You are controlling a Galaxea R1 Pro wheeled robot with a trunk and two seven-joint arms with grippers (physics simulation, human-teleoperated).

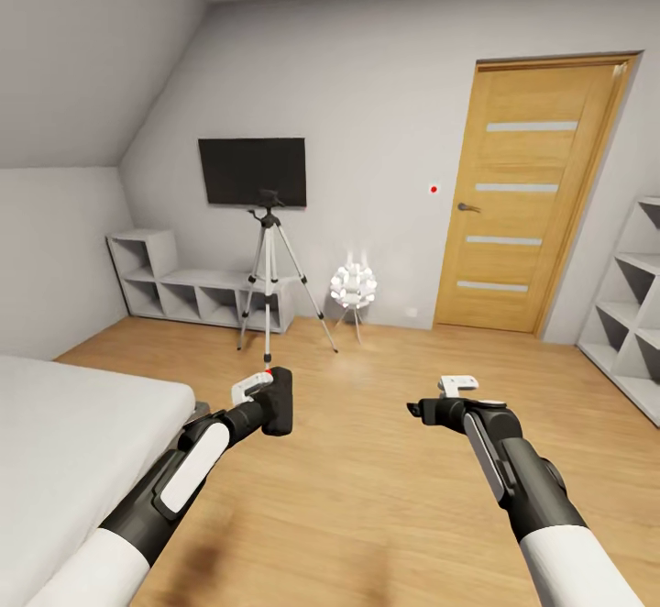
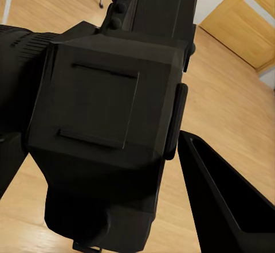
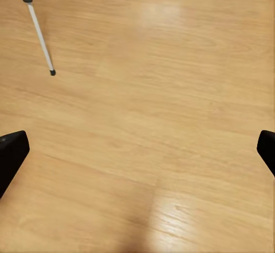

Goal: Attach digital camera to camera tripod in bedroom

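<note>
Approach to the tripod (image 1: 269, 272), which stands across the wooden floor (image 1: 385, 460) before the wall television (image 1: 252, 171), beside the low shelf (image 1: 183, 291), well apart from the robot. The left gripper (image 1: 266, 398) is clamped on the camera (image 1: 278, 402), a small, rigid, probably light and knock-sensitive black box best held by its flat sides, leaving its underside free for the tripod head; the left arm reaches forward and low. The right gripper (image 1: 423, 410) is spread wide and empty, its fingertips (image 3: 12, 150) at the frame edges above bare floor, forearm extended alongside.
</note>
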